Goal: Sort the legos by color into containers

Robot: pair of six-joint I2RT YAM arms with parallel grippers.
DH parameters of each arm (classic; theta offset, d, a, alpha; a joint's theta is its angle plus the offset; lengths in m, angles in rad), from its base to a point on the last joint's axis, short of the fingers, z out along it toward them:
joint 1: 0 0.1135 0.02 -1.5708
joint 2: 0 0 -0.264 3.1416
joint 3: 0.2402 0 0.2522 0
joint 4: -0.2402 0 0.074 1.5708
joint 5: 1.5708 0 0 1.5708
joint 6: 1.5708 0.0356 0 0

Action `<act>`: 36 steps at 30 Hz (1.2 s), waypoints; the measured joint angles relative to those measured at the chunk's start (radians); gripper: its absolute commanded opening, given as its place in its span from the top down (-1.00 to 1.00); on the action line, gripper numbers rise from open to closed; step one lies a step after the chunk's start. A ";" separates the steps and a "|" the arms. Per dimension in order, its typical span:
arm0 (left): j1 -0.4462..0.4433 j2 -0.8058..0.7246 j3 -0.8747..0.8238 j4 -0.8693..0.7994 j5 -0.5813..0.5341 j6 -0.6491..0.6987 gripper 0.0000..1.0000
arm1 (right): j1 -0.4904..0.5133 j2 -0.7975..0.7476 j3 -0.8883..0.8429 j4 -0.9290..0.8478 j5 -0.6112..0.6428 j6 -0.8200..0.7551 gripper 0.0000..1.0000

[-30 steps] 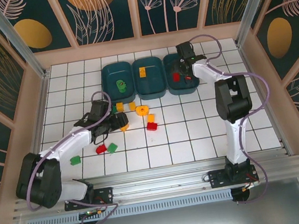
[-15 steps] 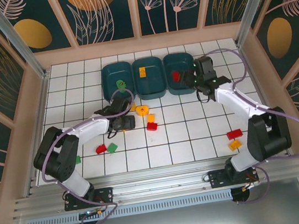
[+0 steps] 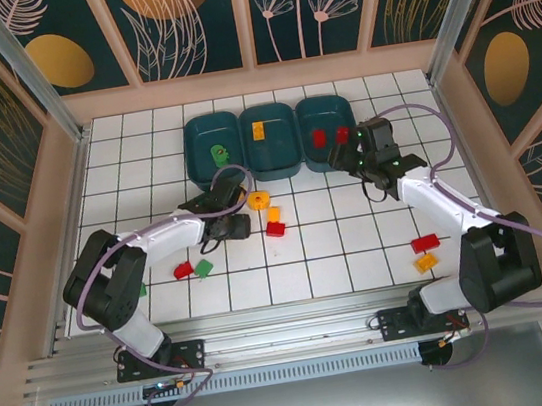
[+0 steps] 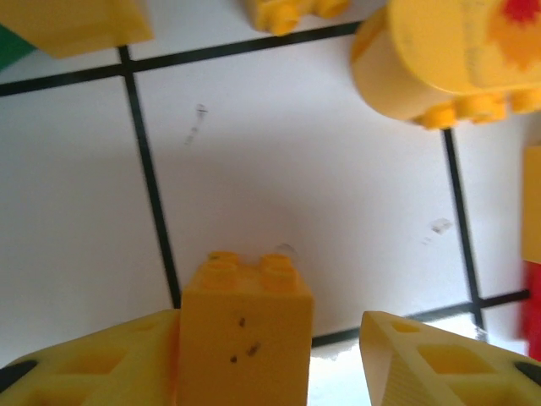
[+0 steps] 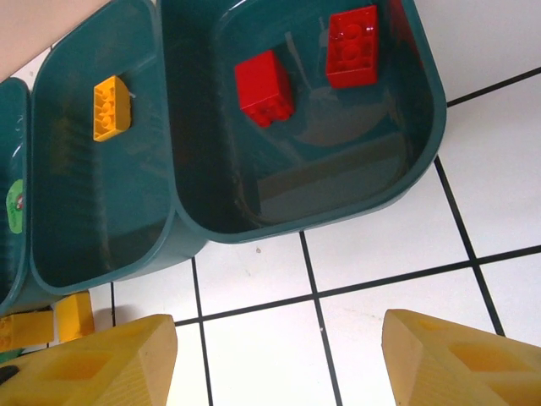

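Three teal containers stand in a row at the back: the left one (image 3: 205, 167) holds a green lego (image 3: 219, 153), the middle one (image 3: 275, 162) a yellow brick (image 3: 258, 130), the right one (image 3: 331, 159) two red bricks (image 5: 264, 86) (image 5: 352, 45). My left gripper (image 3: 232, 227) is low over the floor and open. A yellow brick (image 4: 245, 338) stands between its fingers, against the left finger (image 4: 93, 364) and apart from the right. My right gripper (image 3: 350, 156) hangs open and empty (image 5: 279, 326) just in front of the right container.
Loose legos lie on the tiles: a round yellow piece (image 3: 257, 200), a yellow brick (image 3: 274, 214), a red brick (image 3: 275, 229), a red (image 3: 184, 270) and a green one (image 3: 203, 267) at the left, a red (image 3: 424, 242) and a yellow (image 3: 424, 262) at the right.
My right gripper has drawn back from over the right container, where a second red brick now lies. My left gripper has shifted right around the yellow brick.
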 measured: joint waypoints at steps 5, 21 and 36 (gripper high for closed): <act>-0.016 -0.002 0.000 -0.002 -0.018 -0.007 -0.14 | 0.000 0.000 0.000 0.005 -0.005 0.013 -0.31; -0.016 0.065 0.062 -0.015 -0.083 -0.032 0.62 | 0.000 -0.033 -0.017 0.007 -0.006 0.017 -0.29; 0.031 0.607 1.109 -0.108 0.003 -0.009 0.58 | 0.002 -0.100 -0.108 0.016 -0.010 0.037 -0.29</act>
